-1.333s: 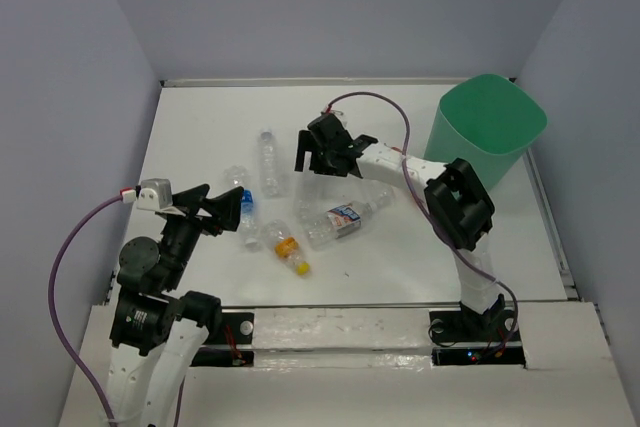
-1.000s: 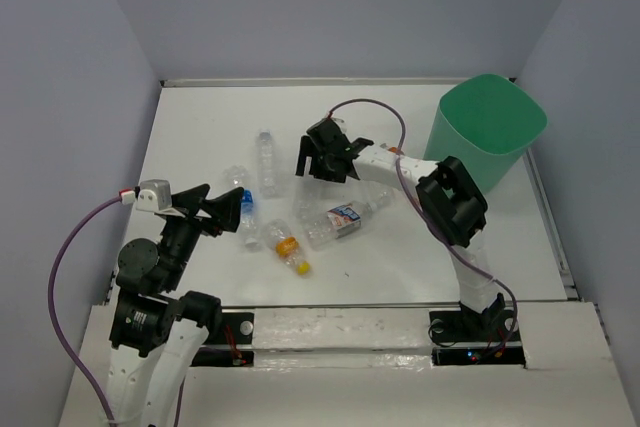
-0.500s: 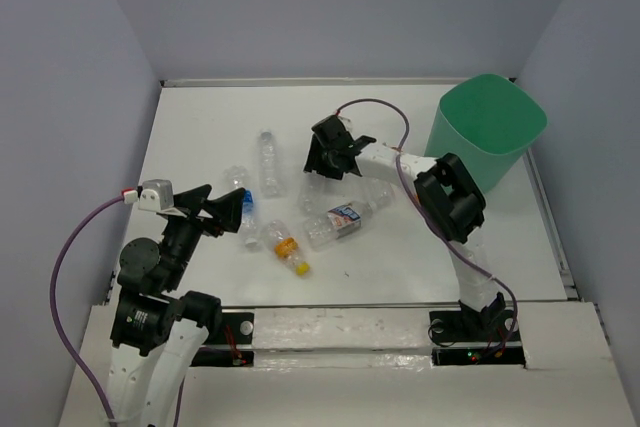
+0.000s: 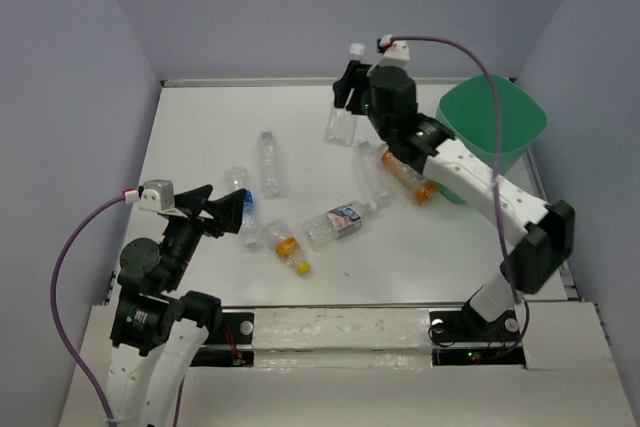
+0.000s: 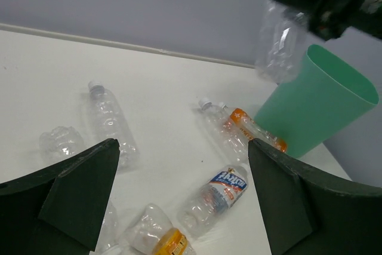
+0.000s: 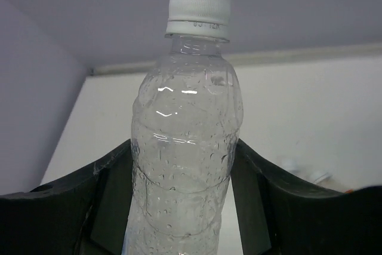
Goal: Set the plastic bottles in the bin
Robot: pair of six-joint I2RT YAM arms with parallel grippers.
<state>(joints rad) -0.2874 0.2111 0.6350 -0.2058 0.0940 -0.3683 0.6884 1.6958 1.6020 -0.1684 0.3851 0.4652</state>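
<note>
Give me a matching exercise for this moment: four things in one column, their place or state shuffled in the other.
Things
1. white-capped bottle
2. green bin
3. bottle with the red, white and blue label
4. left tool

Place or state
A. lying on its side on the table
B. open, holding nothing
C. standing upright at the far right corner
D. held above the table in the right tool

Pairs: 1-D, 2-C, 3-A, 4-B

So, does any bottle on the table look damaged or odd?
Yes. Two look crushed out of shape: the clear bottle lying far left and the orange-labelled bottle nearer the front. No spill is visible.
</note>
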